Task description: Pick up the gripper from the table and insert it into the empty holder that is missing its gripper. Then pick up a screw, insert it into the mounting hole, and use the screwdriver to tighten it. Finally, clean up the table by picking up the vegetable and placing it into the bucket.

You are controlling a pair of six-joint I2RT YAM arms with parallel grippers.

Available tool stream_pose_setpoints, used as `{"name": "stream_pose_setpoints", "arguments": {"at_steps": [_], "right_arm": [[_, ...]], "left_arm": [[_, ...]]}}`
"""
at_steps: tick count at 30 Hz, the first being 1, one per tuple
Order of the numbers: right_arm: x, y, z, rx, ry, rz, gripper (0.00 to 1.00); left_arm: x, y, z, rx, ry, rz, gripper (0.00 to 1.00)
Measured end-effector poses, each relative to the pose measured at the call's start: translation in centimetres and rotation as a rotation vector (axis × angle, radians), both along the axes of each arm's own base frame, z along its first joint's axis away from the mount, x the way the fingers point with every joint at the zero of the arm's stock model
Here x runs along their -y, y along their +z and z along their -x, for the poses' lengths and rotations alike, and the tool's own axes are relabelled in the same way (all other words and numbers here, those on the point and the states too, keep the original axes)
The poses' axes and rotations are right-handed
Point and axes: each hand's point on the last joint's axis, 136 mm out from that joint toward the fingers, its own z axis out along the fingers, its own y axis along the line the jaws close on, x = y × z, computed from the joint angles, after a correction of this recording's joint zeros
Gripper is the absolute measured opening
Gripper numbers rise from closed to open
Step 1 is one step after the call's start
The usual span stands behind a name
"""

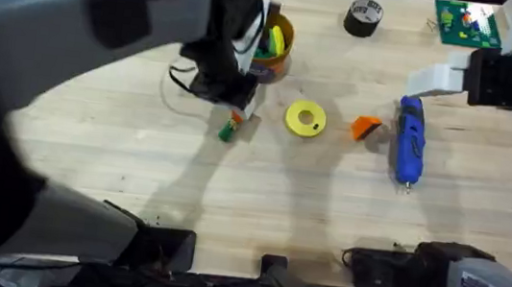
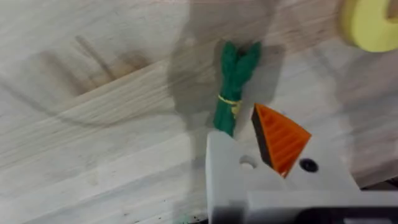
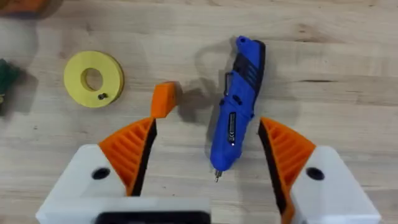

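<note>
**A:** Ahead of the right gripper, just past its open jaws, lies the orange finger we have to pick up first. It rests on the table between the yellow ring and the screwdriver, near both and touching neither.

**B:** We see those jaws spread wide and holding nothing. The screwdriver sits almost between them, with its long axis running straight toward us, tip nearest. The orange finger sits off-centre, on the ring's side.

**A:** So we judge that the right arm is the nearer one and needs a sideways shift toward the ring before closing. Which way the orange finger's long axis runs, we cannot tell from this angle.

**B:** And the left gripper?

**A:** It hangs over the vegetable, well apart from the orange finger, with the ring between them. Its white holder shows a bare mounting hole, so we take that to be the empty one. We cannot tell whether that gripper stands wide or narrow.
</note>
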Motion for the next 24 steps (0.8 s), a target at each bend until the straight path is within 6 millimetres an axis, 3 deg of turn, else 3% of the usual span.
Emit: {"name": "stream_pose_setpoints", "arguments": {"at_steps": [7,15,16,24], "right_arm": [[0.0,0.0,0.0,0.000,0.000,0.000,0.996],[0.0,0.0,0.0,0.000,0.000,0.000,0.998],[0.0,0.0,0.0,0.000,0.000,0.000,0.997],[0.0,0.0,0.0,0.000,0.000,0.000,0.997]], "left_arm": [[0.2,8.0,-0.9,0.197,0.002,0.073,0.003],[-0.1,14.4,-0.3,0.373,0.003,0.149,0.003],[-0.4,16.1,0.3,0.427,0.004,0.173,0.003],[-0.5,16.8,0.6,0.447,0.004,0.182,0.003]]}}
